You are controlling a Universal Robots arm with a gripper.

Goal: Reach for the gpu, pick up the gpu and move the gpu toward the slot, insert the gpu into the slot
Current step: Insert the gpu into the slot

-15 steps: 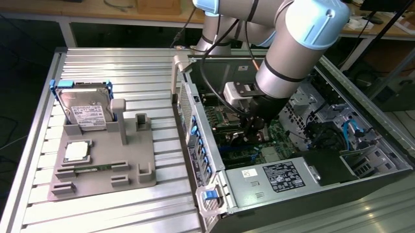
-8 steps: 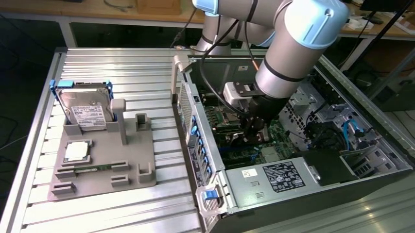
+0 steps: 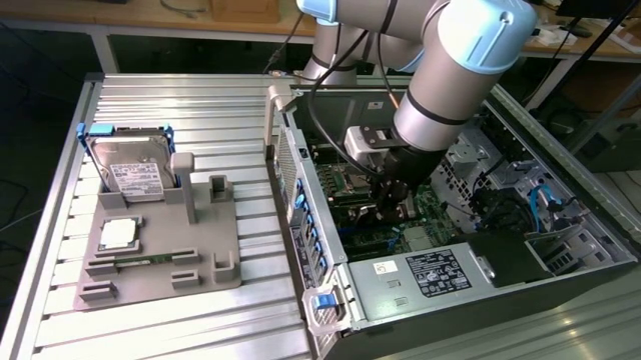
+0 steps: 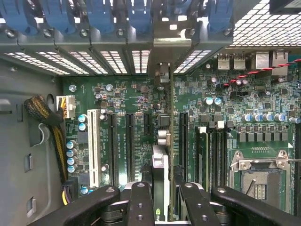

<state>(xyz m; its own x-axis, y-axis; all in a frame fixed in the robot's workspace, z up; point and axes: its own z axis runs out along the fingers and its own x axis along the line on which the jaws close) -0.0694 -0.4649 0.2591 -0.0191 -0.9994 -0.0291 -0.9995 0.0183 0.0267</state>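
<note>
Nearest in the wrist view, the black pincer (image 4: 162, 200) is clamped on the gpu (image 4: 161, 176), one finger (image 4: 140, 202) on each side of the slim card, which is seen edge-on and stands upright over the green motherboard (image 4: 141, 101). Its silver bracket end (image 4: 162, 70) reaches toward the perforated rear wall of the case, beneath a row of blue clips (image 4: 99, 14). The card sits between the long dark slots; the slot (image 4: 181, 136) just beside it runs parallel to it, and whether the card is seated in a socket I cannot tell. A white slot (image 4: 93, 146) lies further off on one side, next to a bundle of yellow and black cables (image 4: 49, 122). On the other side are memory sockets and the square silver processor socket (image 4: 261, 181).

In the exterior view, the grey and blue arm (image 3: 455, 82) reaches down into the open computer case (image 3: 331, 225), with the pincer (image 3: 392, 206) low over the motherboard (image 3: 346, 191). Near the front of the case sits a power supply with a white label (image 3: 436, 271). To the exterior view's left, on the ribbed metal table (image 3: 180, 330), a grey fixture tray (image 3: 161, 255) holds a hard drive (image 3: 132, 169).
</note>
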